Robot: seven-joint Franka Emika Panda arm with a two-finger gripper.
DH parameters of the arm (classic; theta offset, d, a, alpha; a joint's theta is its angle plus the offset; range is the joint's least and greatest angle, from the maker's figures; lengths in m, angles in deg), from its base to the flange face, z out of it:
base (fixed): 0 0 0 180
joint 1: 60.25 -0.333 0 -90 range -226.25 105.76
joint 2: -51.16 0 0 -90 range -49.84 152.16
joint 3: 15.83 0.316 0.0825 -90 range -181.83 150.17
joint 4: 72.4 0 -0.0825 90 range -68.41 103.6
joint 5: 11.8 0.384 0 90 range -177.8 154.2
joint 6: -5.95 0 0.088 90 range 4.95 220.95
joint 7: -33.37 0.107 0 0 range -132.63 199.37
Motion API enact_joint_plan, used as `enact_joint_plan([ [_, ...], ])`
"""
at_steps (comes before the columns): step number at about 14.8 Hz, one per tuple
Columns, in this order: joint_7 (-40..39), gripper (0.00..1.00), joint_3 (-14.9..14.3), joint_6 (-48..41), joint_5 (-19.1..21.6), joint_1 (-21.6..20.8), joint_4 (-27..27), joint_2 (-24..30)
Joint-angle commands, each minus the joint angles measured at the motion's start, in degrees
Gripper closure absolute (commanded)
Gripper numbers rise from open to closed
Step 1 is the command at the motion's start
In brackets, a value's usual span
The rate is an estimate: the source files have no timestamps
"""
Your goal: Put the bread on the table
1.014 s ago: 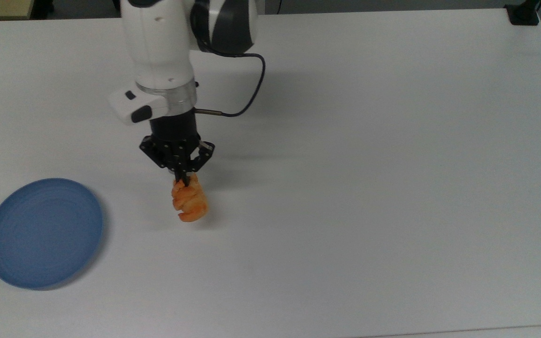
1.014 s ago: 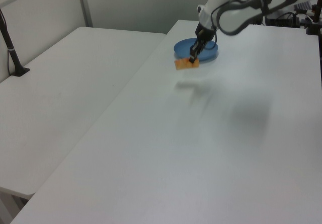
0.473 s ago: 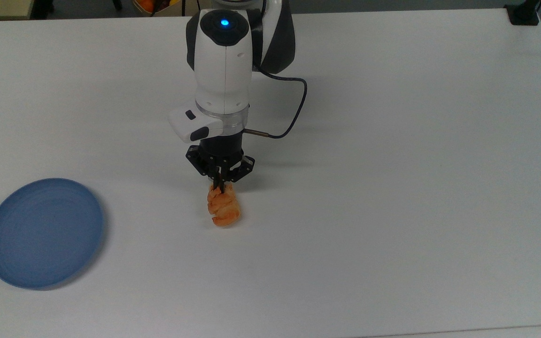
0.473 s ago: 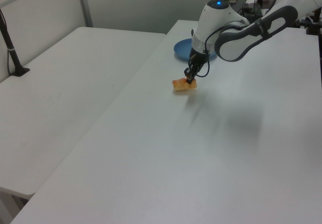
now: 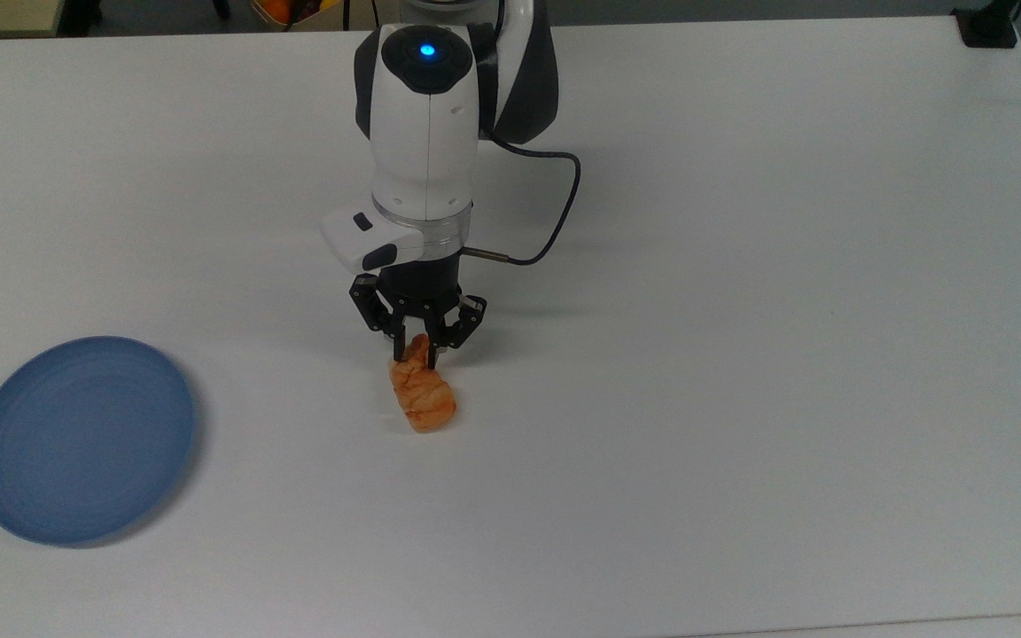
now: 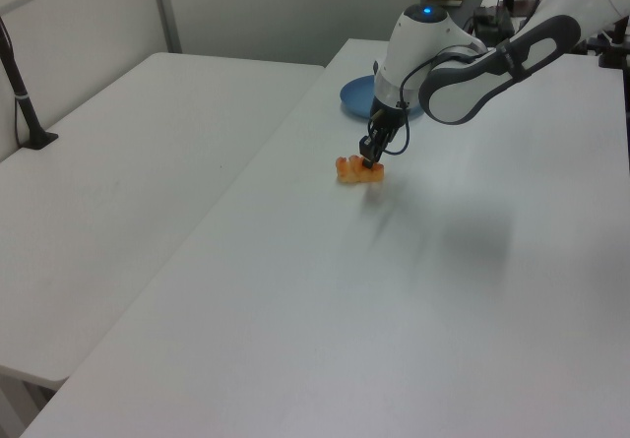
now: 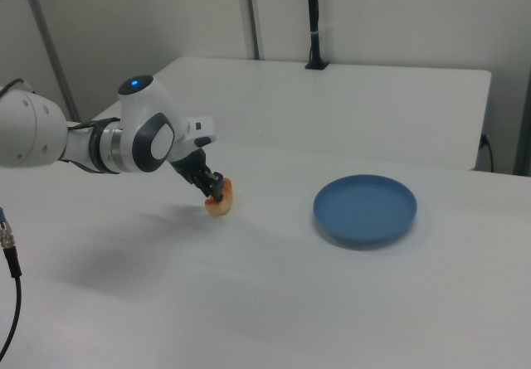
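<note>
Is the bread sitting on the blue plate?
No, in the top view the bread lies on the white table under the gripper, far to the right of the bare blue plate.

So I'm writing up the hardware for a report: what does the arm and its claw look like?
The arm has glossy white rounded shells with dark grey joint sections and a small blue light on top. A thin dark cable loops from its side down to the wrist. A white block with dark buttons sits at the wrist, above a black claw with angular linkage fingers.
</note>
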Motion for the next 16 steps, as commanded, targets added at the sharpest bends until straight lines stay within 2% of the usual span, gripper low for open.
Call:
enact_joint_plan([
  [1, 1.99, 0.43, 0.38, 0.5, -0.45, -0.34, 0.9, 0.82],
  [3, 2.87, 0.41, 0.38, -2.64, -0.36, -0.26, 0.29, 1.17],
  [4, 2.96, 0.23, 0.47, -5.79, -0.01, -0.17, -0.23, 2.22],
  [5, 3.13, 0.0, 0.73, -7.74, -0.01, 0.01, -0.24, 3.19],
  [9, 3.66, 0.0, 1.88, -11.87, 0.08, 1.06, -0.77, 7.05],
  [11, 3.75, 0.0, 2.14, -18.45, 0.26, 1.15, -0.85, 10.47],
  [14, 3.49, 0.0, 2.05, -28.55, 4.02, 1.41, -0.94, 16.89],
  [16, 3.4, 0.0, 2.05, -33.58, 4.47, 2.03, -0.94, 20.76],
])
